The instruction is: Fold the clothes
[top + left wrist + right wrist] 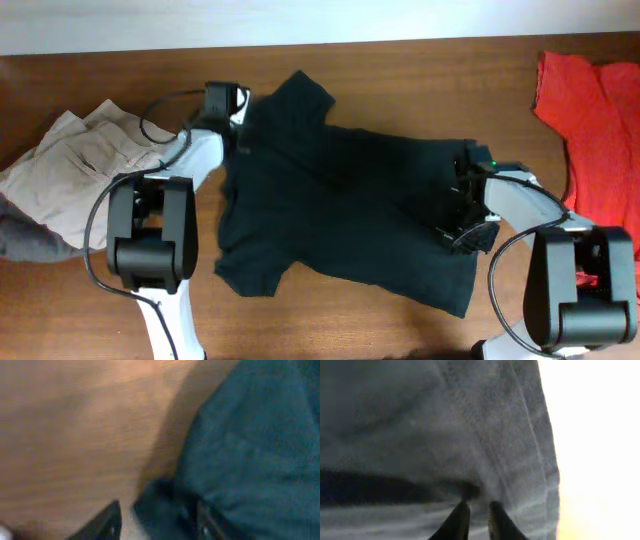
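The clothes, one very dark T-shirt [340,200], lie spread across the middle of the wooden table [400,70], one sleeve pointing to the far edge. My left gripper [238,115] is at the shirt's left edge near that sleeve. In the left wrist view its jaws stand apart [157,522], and a rumpled edge of the shirt [250,450] lies between them on the wood. My right gripper [462,205] sits on the shirt's right end. In the right wrist view its fingertips [479,515] are nearly together, opening just over the cloth [445,425].
Beige trousers [70,160] lie bunched at the left over a grey garment [30,240]. Bright red garments [590,120] lie at the far right. Both arm bases stand at the table's near edge.
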Robot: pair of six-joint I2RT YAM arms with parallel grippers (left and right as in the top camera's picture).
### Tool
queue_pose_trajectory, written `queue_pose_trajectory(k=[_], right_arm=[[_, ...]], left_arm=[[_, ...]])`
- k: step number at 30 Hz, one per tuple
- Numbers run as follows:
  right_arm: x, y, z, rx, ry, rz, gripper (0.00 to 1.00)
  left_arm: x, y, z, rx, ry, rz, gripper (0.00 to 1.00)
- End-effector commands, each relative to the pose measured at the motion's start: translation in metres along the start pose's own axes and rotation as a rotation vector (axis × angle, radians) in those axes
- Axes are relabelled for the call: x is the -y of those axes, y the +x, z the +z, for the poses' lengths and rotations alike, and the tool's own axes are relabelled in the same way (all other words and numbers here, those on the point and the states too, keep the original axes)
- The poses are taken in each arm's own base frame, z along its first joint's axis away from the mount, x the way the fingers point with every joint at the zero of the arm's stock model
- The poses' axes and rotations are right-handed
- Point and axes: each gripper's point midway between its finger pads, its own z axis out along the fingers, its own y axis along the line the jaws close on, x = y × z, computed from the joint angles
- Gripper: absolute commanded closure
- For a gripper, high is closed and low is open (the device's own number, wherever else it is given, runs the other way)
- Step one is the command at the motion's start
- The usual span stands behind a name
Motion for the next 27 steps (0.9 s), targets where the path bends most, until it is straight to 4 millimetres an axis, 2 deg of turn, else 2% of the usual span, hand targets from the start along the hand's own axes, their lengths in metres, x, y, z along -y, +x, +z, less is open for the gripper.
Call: queue_pose_trajectory(k=[1, 3, 6, 8, 11, 12, 16, 18, 19, 21, 27], right_arm=[[-0.01, -0.017, -0.04, 0.128, -0.059, -0.079, 0.75], [-0.011, -0.02, -0.056, 0.178, -0.084, -0.083, 0.66], [-0.015, -0.026, -0.076, 0.26, -0.127, -0.088, 0.36], [-0.019, -0.032, -0.085, 0.309, -0.152, -0.089, 0.3], [-0.027, -0.045, -0.09, 0.369, -0.173, -0.136, 0.31], [-0.029, -0.049, -0.09, 0.383, -0.176, -0.155, 0.31], [-0.034, -0.058, -0.084, 0.39, -0.179, -0.155, 0.48], [-0.034, -0.058, -0.082, 0.386, -0.179, -0.155, 0.52], [-0.035, -0.058, -0.082, 0.383, -0.181, -0.156, 0.54], [-0.036, -0.057, -0.082, 0.378, -0.188, -0.158, 0.56], [-0.036, -0.056, -0.082, 0.374, -0.188, -0.159, 0.61]], left_arm=[[-0.015, -0.037, -0.037, 0.033, -0.03, -0.002, 0.47], [-0.015, -0.04, -0.059, 0.001, -0.013, -0.001, 0.47], [-0.007, -0.034, -0.092, -0.056, 0.063, -0.029, 0.47], [0.002, -0.022, -0.109, -0.105, 0.119, -0.08, 0.47], [0.014, 0.002, -0.119, -0.215, 0.173, -0.177, 0.49], [0.017, 0.011, -0.121, -0.256, 0.188, -0.197, 0.53], [0.031, 0.049, -0.123, -0.395, 0.24, -0.21, 0.66], [0.034, 0.069, -0.118, -0.447, 0.241, -0.215, 0.7], [0.038, 0.091, -0.113, -0.502, 0.237, -0.226, 0.72], [0.043, 0.112, -0.105, -0.542, 0.237, -0.242, 0.75], [0.054, 0.155, -0.082, -0.58, 0.241, -0.294, 0.8]])
